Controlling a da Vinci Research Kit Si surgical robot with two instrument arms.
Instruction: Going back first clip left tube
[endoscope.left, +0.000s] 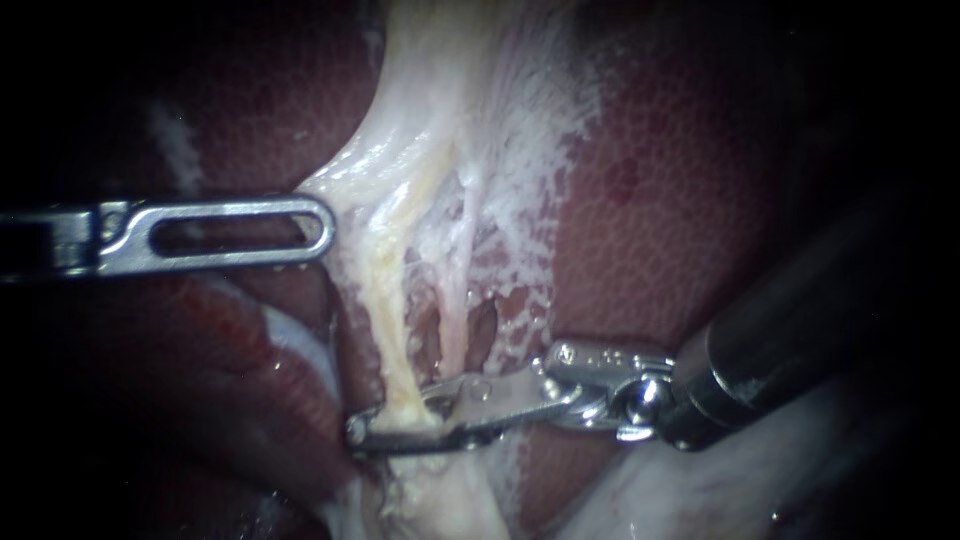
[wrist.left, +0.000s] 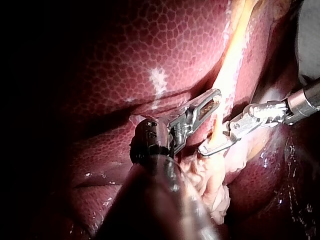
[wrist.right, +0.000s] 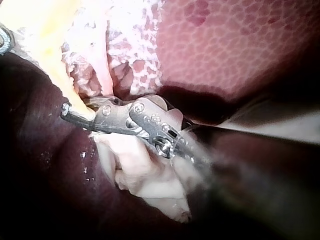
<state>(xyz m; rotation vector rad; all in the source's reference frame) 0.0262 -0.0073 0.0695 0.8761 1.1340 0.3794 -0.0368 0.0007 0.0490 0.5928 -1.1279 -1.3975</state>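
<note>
Two instruments over a liver (endoscope.left: 680, 230).
The right instrument (endoscope.left: 398, 418) has its jaws clamped on the yellowish left tube (endoscope.left: 385, 290); the left instrument (endoscope.left: 322, 222) has its jaws closed, just beside.

I see the liver (endoscope.left: 680, 230) dark maroon with a fine cell-like mottle. Left tube (endoscope.left: 383, 300) pale yellow, webby tissue (endoscope.left: 520, 150) beside it white and lacy. Left instrument (endoscope.left: 312, 224) and right instrument (endoscope.left: 385, 427) shiny silver.
</note>
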